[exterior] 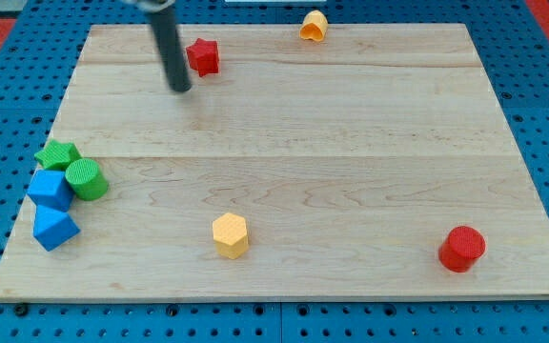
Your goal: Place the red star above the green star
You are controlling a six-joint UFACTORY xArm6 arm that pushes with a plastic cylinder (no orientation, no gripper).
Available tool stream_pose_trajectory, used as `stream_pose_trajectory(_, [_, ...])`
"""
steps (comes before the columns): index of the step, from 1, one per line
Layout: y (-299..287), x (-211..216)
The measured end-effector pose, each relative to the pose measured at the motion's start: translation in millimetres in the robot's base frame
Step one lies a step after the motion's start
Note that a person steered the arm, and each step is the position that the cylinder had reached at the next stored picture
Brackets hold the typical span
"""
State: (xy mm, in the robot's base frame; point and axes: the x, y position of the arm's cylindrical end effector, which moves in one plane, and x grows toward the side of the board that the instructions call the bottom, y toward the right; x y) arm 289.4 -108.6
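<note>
The red star (202,56) lies near the view's top, left of centre, on the wooden board (294,152). The green star (57,153) sits at the board's left edge, far below and left of the red star. My tip (180,89) is just left of and slightly below the red star, a small gap apart from it. The dark rod rises from the tip to the view's top edge.
A green cylinder (87,178) touches the green star's lower right. Two blue blocks (50,189) (54,228) sit below them. A yellow hexagonal block (230,234) is at bottom centre, a red cylinder (461,248) at bottom right, an orange block (314,25) at the top edge.
</note>
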Motion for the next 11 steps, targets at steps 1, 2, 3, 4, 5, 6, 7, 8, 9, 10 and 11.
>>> stream_pose_trajectory(1, [65.1,-35.2])
stream_pose_trajectory(2, [124.8,-43.8])
stream_pose_trajectory(3, [105.7,-94.9])
stream_pose_trajectory(4, [76.9,-97.0])
stream_pose_trajectory(5, [-16.3,-64.4])
stream_pose_trajectory(6, [-84.0,-13.7])
stream_pose_trajectory(7, [-105.0,-30.5])
stream_pose_trajectory(8, [-107.7,-85.8])
stream_pose_trajectory(9, [-139.4,-50.5])
stream_pose_trajectory(10, [-146.5,18.6])
stream_pose_trajectory(11, [-143.7,77.2])
